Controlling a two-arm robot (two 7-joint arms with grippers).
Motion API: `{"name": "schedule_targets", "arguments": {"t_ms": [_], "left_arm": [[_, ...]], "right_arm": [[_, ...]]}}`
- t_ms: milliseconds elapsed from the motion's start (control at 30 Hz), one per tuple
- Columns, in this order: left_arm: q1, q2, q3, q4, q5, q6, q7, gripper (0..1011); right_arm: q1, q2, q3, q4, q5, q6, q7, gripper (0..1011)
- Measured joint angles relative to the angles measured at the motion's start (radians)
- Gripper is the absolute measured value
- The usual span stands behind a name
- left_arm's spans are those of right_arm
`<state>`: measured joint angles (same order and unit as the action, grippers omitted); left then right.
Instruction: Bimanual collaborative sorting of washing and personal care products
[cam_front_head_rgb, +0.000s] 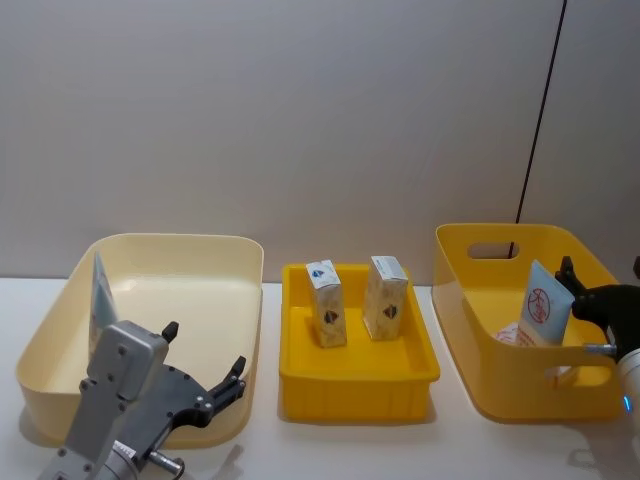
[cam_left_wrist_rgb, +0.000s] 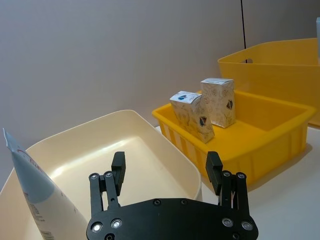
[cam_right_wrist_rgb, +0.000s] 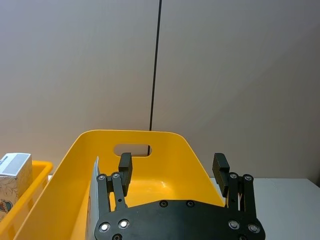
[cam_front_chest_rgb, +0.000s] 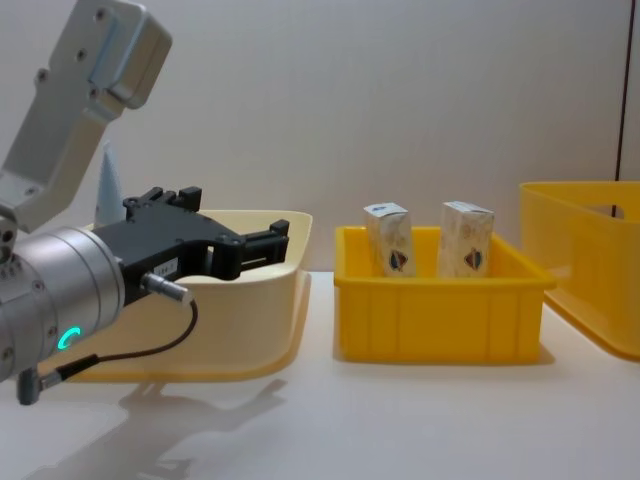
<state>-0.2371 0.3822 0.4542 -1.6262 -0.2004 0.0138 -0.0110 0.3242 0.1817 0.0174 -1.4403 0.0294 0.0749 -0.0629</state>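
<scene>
Cartons (cam_front_head_rgb: 356, 300) stand in the centre bin (cam_front_head_rgb: 358, 380), tubes already binned either side; both grippers, left (cam_front_head_rgb: 205, 370) and right (cam_front_head_rgb: 572, 288), fingers wide, likely reach centre next

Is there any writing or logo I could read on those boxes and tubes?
No words can be read.
Right tube: a round red logo, its marks too small to read.
Left tube: red marks and fine print, too blurred to read.
Two cartons: a red-and-blue emblem each, lettering too small to read.
</scene>
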Motion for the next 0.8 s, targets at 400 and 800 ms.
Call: {"name": "schedule_targets", "arguments": {"t_ms": [400, 800], "left_arm": [[0.0, 0.0, 0.0, 0.0, 0.0, 0.0, 0.0, 1003], [0.0, 0.0, 0.0, 0.0, 0.0, 0.0, 0.0, 1003]], "right_arm": [[-0.028, -0.003, 0.023, -0.052, 0.013, -0.04, 0.014, 1001], [-0.082, -0.003, 0.053, -0.167, 0.04, -0.099, 0.045, 1001]]}}
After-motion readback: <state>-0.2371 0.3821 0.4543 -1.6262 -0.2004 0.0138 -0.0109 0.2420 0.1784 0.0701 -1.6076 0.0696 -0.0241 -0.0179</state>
